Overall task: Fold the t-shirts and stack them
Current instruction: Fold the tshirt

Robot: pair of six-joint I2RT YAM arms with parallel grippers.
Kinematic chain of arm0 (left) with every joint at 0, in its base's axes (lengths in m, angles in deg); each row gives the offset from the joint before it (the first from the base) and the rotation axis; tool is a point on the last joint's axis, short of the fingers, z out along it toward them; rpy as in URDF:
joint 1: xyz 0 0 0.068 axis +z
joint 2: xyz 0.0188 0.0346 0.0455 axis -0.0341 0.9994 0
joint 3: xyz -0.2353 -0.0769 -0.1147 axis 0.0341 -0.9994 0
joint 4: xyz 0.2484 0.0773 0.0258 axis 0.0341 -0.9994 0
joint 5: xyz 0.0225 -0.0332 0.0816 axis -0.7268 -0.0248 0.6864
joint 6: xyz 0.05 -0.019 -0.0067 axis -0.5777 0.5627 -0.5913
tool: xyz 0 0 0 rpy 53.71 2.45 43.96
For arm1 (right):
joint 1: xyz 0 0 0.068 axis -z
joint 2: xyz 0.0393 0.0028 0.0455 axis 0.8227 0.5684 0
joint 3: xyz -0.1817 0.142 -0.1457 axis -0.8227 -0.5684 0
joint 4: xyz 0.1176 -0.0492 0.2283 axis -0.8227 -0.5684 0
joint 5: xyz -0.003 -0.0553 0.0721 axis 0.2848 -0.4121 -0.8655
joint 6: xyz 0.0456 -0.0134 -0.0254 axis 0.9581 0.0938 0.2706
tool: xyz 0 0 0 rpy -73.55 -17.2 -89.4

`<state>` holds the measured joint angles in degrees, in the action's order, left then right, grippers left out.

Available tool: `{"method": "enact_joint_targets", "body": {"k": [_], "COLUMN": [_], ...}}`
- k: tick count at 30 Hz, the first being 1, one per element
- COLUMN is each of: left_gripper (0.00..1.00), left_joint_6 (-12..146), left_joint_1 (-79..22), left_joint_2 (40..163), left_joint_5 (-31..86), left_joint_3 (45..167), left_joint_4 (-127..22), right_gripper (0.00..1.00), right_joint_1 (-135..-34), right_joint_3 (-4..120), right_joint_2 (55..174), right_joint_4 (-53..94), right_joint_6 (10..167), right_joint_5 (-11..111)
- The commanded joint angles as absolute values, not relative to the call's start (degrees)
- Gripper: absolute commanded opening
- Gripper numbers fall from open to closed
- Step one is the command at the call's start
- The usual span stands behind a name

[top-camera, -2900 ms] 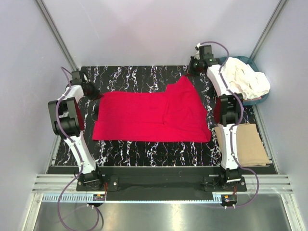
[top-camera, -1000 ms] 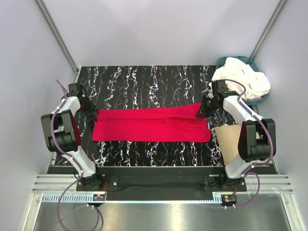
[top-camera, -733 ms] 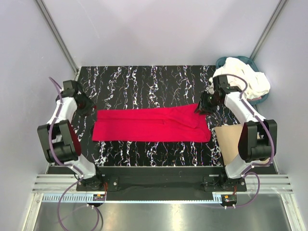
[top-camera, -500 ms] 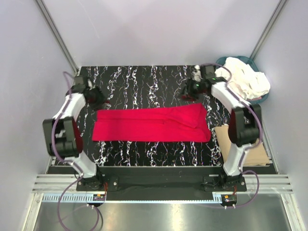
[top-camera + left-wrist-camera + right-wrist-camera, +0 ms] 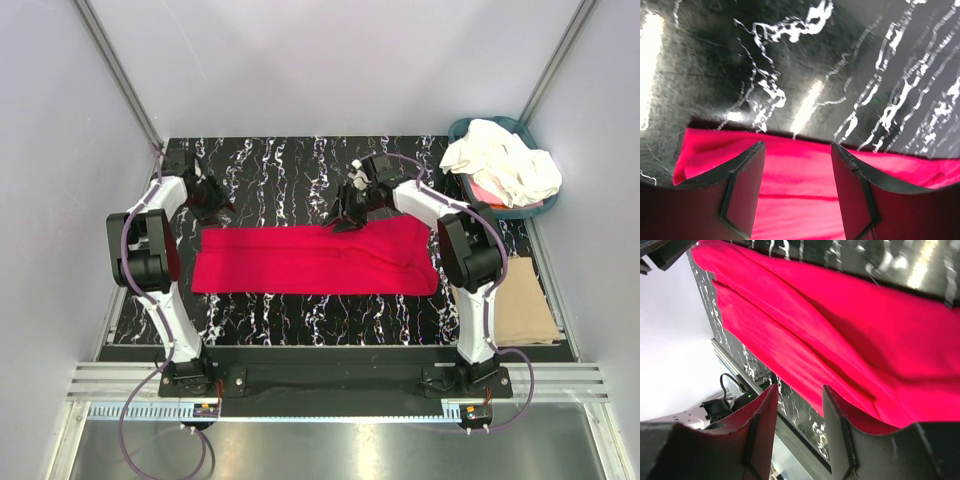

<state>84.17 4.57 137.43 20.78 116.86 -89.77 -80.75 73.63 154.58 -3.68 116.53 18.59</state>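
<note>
- Left jaws parted and empty, pointing down at the worktop (image 5: 280,170).
- Just under the left jaws: far left edge of the red t-shirt (image 5: 300,260), lying flat as a long folded band; contact with the cloth not clear.
- Right jaws parted too, gripping nothing, over the band's far edge near its middle.
- Between the two jaws: far hem of the red cloth.
- Well to the right of the right jaws: cream-white t-shirts (image 5: 505,165) heaped in the teal basket (image 5: 460,127).
</note>
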Motion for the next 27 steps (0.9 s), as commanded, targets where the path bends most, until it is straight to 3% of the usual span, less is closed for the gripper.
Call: {"method": "enact_joint_targets", "body": {"k": [1, 10, 16, 23, 27], "left_gripper": [0.60, 0.59, 0.59, 0.54, 0.65], "left_joint_6": [84.8, 82.9, 79.6, 80.8, 84.2], "left_joint_1": [4.4, 4.5, 6.3, 7.3, 7.2], "left_joint_2": [138.9, 134.6, 126.7, 108.7, 110.9], "left_joint_5": [23.4, 23.4, 24.8, 31.5, 29.9], "left_joint_3": [119.3, 115.0, 101.6, 94.4, 98.0], "left_joint_4": [-91.4, -93.7, -95.7, -95.4, -93.4], "right_gripper": [0.48, 0.48, 0.48, 0.48, 0.49], "right_joint_1": [-79.7, -78.5, -77.2, -71.3, -68.6], "right_joint_3": [70.1, 68.6, 67.5, 61.7, 58.6], "right_joint_2": [148.1, 147.3, 146.4, 141.2, 138.6], "right_joint_4": [-2.4, -2.4, -2.5, -2.5, -2.7], "right_joint_6": [116.5, 115.8, 115.9, 116.6, 116.0], "right_joint_5": [17.5, 17.0, 16.4, 16.4, 16.3]}}
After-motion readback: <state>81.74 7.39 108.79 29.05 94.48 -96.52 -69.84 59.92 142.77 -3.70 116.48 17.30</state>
